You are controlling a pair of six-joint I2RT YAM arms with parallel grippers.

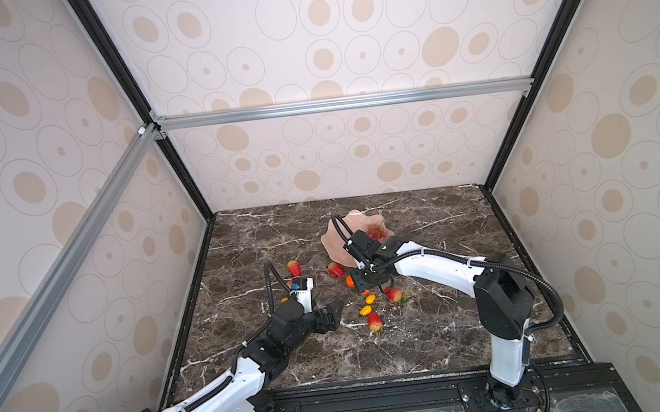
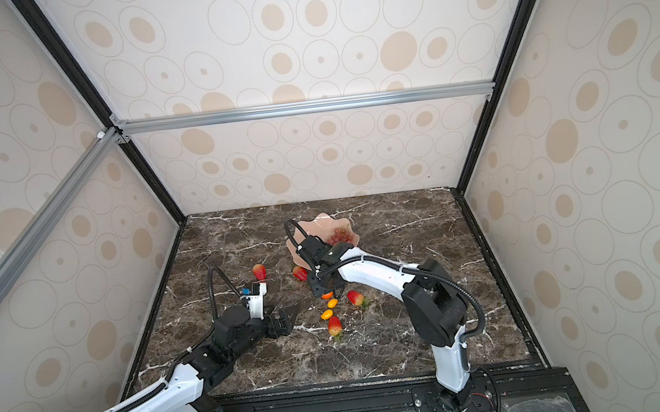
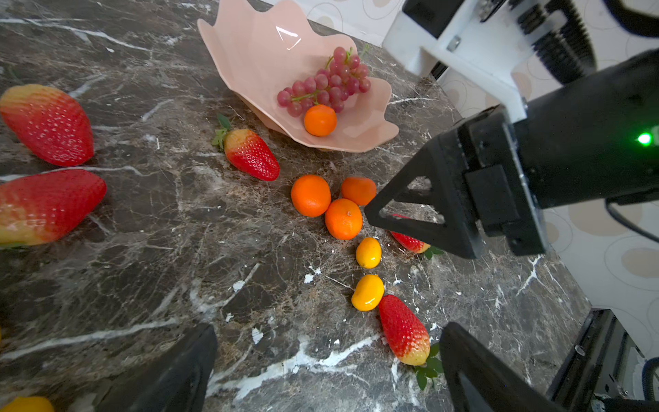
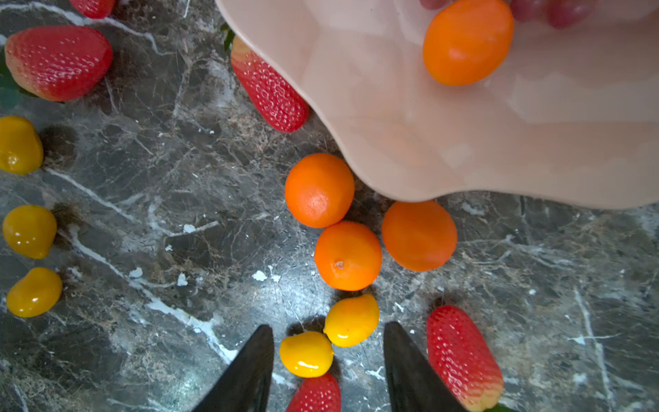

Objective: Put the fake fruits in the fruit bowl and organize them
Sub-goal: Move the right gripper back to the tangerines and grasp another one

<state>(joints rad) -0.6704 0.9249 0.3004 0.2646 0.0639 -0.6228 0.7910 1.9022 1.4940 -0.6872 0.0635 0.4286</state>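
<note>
Pink bowl has grapes, one tangerine.
My left end effector and right end effector are released.

bowl half hidden behind right arm in both top views, grapes cut off by right wrist view's edge, strawberry cropped too

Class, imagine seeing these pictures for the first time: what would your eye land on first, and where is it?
The pale pink, glossy scalloped bowl toward the back of the dark marble table stands out, holding a dark red grape bunch and one round orange tangerine. In front of it, bright red plastic strawberries, three more tangerines and small yellow oval fruits lie scattered, with the open right gripper above them.
</note>
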